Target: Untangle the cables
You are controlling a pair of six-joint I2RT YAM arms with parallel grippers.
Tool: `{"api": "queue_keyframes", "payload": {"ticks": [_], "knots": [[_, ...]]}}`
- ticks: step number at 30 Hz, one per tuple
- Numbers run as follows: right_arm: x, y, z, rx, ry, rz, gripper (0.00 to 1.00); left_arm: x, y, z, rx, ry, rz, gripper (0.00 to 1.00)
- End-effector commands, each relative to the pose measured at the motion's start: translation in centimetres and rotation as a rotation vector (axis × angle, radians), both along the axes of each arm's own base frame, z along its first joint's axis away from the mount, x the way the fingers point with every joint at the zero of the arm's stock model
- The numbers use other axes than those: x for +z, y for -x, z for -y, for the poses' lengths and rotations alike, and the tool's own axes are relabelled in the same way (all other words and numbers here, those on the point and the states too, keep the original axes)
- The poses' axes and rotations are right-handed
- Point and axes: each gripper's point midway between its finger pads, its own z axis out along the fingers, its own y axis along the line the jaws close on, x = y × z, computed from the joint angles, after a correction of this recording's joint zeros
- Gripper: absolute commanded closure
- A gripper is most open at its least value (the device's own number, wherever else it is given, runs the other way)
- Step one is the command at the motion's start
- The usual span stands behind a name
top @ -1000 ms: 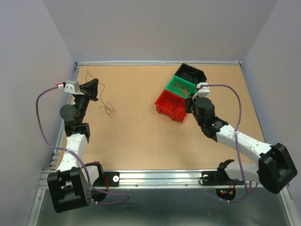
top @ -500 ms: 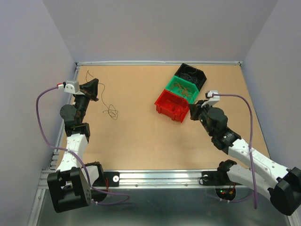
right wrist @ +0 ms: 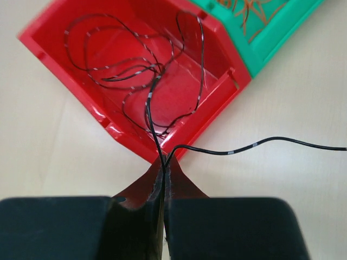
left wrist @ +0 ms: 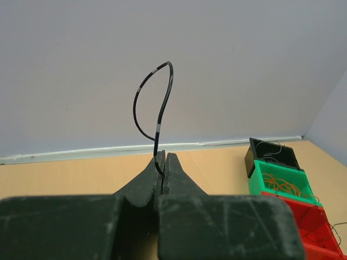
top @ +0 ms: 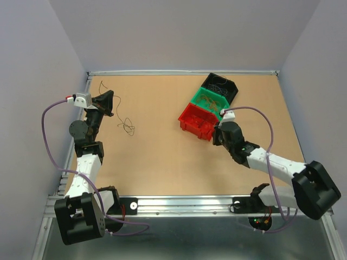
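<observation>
Cables lie in three bins; left pincer and right pincer each clench one.

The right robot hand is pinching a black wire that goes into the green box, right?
No. The right gripper is pinching a black wire, but it goes into the red box, as the right wrist view shows.

Pale lavender-grey walls box in a tan desk on 3 sides; a metal rail runs along its near edge.
</observation>
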Motion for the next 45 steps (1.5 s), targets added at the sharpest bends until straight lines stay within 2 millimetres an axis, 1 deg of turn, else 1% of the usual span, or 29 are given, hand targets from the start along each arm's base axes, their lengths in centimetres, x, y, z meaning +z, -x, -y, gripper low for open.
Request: {"api": "queue_keyframes", "payload": {"ticks": [1, 3, 4, 5, 7, 8, 9, 10, 11, 12, 14, 17, 18, 21, 22, 25, 28, 29, 30, 31, 34, 35, 36, 38, 39, 40, 41, 44, 45], "knots": [[1.9, -2.8, -1.8, 0.006, 0.028, 0.031, 0.99, 1.9, 1.0, 0.6, -0.012, -0.035, 0.086, 1.00], [1.5, -3.6, -2.3, 0.028, 0.061, 0.015, 0.99, 1.8, 1.0, 0.6, -0.013, -0.035, 0.084, 1.00], [0.1, -3.8, -2.8, 0.046, 0.090, -0.022, 0.99, 1.8, 1.0, 0.6, -0.014, -0.034, 0.082, 1.00], [0.9, -4.6, -3.4, 0.056, 0.091, -0.019, 0.99, 1.8, 1.0, 0.6, -0.014, -0.036, 0.083, 1.00], [0.5, -5.5, -4.0, 0.075, 0.120, -0.032, 0.99, 1.7, 0.9, 0.6, -0.016, -0.035, 0.079, 1.00], [-0.4, -5.8, -4.4, 0.088, 0.142, -0.052, 0.99, 1.7, 0.9, 0.6, -0.013, -0.035, 0.080, 1.00], [0.5, -6.6, -4.9, 0.105, 0.149, -0.039, 1.00, 1.7, 0.9, 0.6, -0.016, -0.035, 0.081, 1.00], [0.5, -6.9, -5.1, 0.110, 0.160, -0.041, 1.00, 1.7, 0.9, 0.7, -0.017, -0.036, 0.080, 1.00], [-0.2, -7.2, -5.4, 0.122, 0.176, -0.060, 0.99, 1.7, 0.9, 0.6, -0.016, -0.035, 0.079, 1.00], [-0.2, -7.4, -5.6, 0.128, 0.186, -0.070, 1.00, 1.7, 0.9, 0.7, -0.017, -0.037, 0.081, 1.00], [0.5, -8.4, -6.1, 0.139, 0.198, -0.060, 0.99, 1.7, 0.9, 0.7, -0.018, -0.039, 0.082, 1.00], [-0.8, -8.7, -6.8, 0.196, 0.241, -0.116, 0.99, 1.7, 0.9, 0.9, -0.026, -0.040, 0.081, 1.00], [-2.3, -8.5, -6.7, 0.223, 0.277, -0.152, 1.00, 1.6, 0.9, 0.9, -0.027, -0.040, 0.078, 1.00], [-3.2, -8.6, -7.2, 0.283, 0.302, -0.166, 0.99, 1.6, 1.0, 1.1, -0.036, -0.042, 0.078, 1.00], [-4.0, -8.5, -7.2, 0.291, 0.310, -0.182, 0.99, 1.6, 0.9, 1.2, -0.041, -0.046, 0.078, 1.00], [-4.9, -8.3, -7.4, 0.327, 0.326, -0.196, 0.95, 1.4, 1.0, 2.1, -0.080, -0.068, 0.079, 1.00], [-4.0, -8.7, -7.2, 0.300, 0.319, -0.176, 0.85, 1.3, 1.1, 3.1, -0.107, -0.091, 0.083, 1.00], [-2.8, -8.8, -7.3, 0.295, 0.308, -0.153, 0.81, 1.2, 1.1, 3.3, -0.108, -0.106, 0.087, 1.00], [-2.1, -8.8, -7.3, 0.293, 0.299, -0.138, 0.77, 1.2, 1.1, 3.9, -0.123, -0.112, 0.086, 1.00], [-1.3, -8.9, -7.3, 0.289, 0.293, -0.122, 0.70, 1.1, 1.1, 4.1, -0.126, -0.119, 0.087, 1.00], [2.0, -9.0, -7.4, 0.261, 0.237, -0.065, 0.67, 1.0, 1.2, 4.8, -0.140, -0.147, 0.087, 1.00], [2.7, -9.0, -7.4, 0.256, 0.226, -0.052, 0.66, 1.0, 1.4, 5.6, -0.161, -0.155, 0.092, 1.00], [4.1, -8.9, -7.4, 0.249, 0.204, -0.027, 0.66, 0.9, 1.4, 6.0, -0.170, -0.163, 0.089, 1.00], [5.0, -8.6, -7.4, 0.253, 0.182, -0.012, 0.62, 0.7, 1.6, 6.9, -0.191, -0.190, 0.096, 1.00], [5.6, -8.4, -7.4, 0.255, 0.173, -0.001, 0.60, 0.6, 1.5, 6.8, -0.186, -0.198, 0.092, 1.00], [6.4, -8.1, -7.4, 0.256, 0.157, 0.013, 0.57, 0.5, 1.7, 7.8, -0.216, -0.203, 0.091, 1.00], [6.6, -7.7, -7.4, 0.267, 0.146, 0.015, 0.48, 0.6, 1.9, 8.3, -0.231, -0.216, 0.100, 1.00], [7.5, -6.8, -7.4, 0.287, 0.121, 0.031, 0.35, 0.2, 1.7, 8.9, -0.244, -0.231, 0.090, 1.00], [7.7, -6.7, -7.4, 0.289, 0.118, 0.034, 0.33, 0.2, 1.6, 8.9, -0.245, -0.233, 0.088, 1.00]]}}
